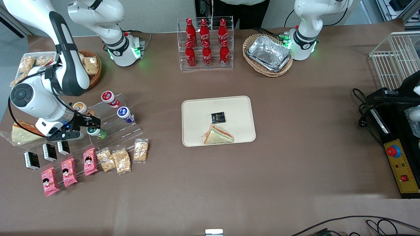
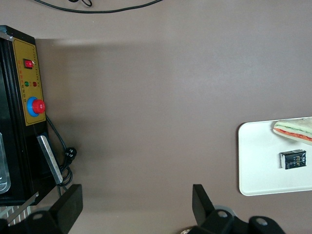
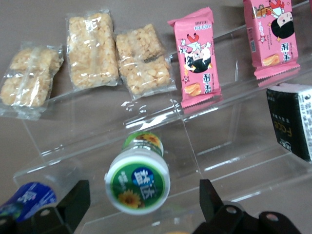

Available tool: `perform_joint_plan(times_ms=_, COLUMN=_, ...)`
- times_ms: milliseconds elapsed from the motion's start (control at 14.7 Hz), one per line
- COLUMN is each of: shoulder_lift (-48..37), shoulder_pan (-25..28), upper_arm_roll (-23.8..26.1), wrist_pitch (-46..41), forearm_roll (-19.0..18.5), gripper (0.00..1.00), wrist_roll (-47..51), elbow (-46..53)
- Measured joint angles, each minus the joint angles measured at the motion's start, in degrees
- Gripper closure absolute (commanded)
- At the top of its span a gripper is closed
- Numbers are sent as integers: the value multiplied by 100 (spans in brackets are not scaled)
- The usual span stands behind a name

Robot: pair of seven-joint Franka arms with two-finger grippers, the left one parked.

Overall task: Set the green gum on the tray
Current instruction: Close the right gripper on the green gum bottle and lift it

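A brown table is filling nearly the whole front view, its matte cloth-like cover lying smooth and taking soft, even light from overhead, with faint shadows falling near its front edge. Past the table's upper edge a strip of pale wall or floor is showing, and a white wire rack is standing at the parked arm's end beside a black control box with a red button, with black cables trailing near it.

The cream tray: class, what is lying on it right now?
On the tray lie a small black packet and a wrapped sandwich. The green gum sits on the clear stand, the open gripper above it.
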Motion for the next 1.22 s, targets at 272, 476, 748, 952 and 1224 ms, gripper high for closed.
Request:
perform_joint_plan(times_ms=272, shoulder_lift=105, shoulder_pan=9, upper_arm_roll=9, wrist_pitch=487, forearm_roll=0, gripper=2, wrist_roll=-5, elbow=-278)
perform_joint_plan(times_ms=476, shoulder_lift=130, shoulder_pan=16, upper_arm_roll=13, wrist_pitch=515, forearm_roll=0, gripper=21, wrist_roll=-5, elbow=-315)
perform_joint_plan(times_ms=748, shoulder_lift=144, shoulder_pan=27, upper_arm_roll=16, wrist_pitch=523, forearm_roll=0, gripper=51, wrist_roll=-4, elbow=-318)
perform_joint_plan(times_ms=952, shoulder_lift=148, shoulder_pan=44, upper_arm_roll=16, wrist_pitch=523, forearm_roll=0, gripper=64, wrist_roll=-4, elbow=-320)
perform_joint_plan(times_ms=1224, shoulder_lift=147, shoulder_pan=45, upper_arm_roll=16, wrist_pitch=522, forearm_roll=0, gripper=69, wrist_roll=-3, elbow=-320)
